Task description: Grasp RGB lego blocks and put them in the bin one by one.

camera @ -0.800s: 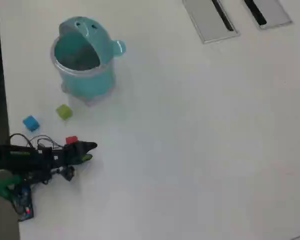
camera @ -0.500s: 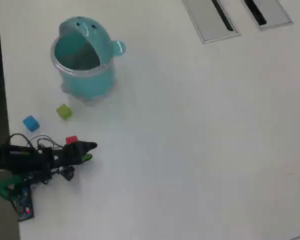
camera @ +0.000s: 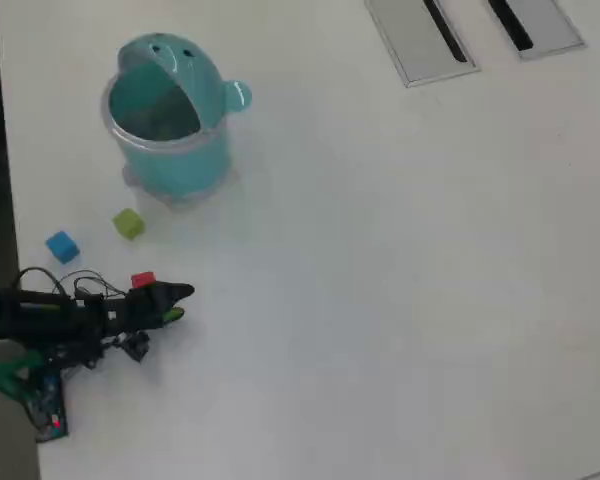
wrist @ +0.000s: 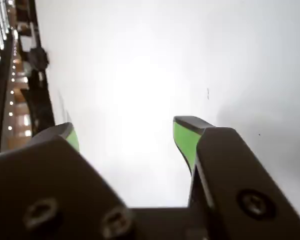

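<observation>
The black hand with green-padded fingers [camera: 178, 303] lies low over the white desk [camera: 400, 280] at the left of the overhead view; the wrist view shows its two fingers spread apart with only bare desk between them. The small red plastic block [camera: 143, 280] sits just beside the hand. The yellow-green block [camera: 128, 223] and blue block [camera: 62, 246] lie near the teal round plastic bin [camera: 170, 115], all outside it.
</observation>
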Motion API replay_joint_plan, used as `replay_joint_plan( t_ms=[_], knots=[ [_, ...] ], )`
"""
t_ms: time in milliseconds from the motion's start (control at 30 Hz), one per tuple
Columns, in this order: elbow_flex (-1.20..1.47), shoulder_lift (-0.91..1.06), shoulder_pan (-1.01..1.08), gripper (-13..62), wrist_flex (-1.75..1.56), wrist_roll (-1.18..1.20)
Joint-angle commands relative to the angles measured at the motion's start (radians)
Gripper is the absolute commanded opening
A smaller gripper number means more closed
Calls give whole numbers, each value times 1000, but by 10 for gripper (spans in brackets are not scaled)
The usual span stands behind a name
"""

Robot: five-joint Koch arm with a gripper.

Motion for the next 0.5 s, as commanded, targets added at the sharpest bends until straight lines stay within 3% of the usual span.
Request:
replay_joint_plan(
  t_ms=[0, 467],
  knots=[
    [72, 63, 2, 346, -6, -18],
    [67, 66, 23, 345, -137, -118]
  ],
)
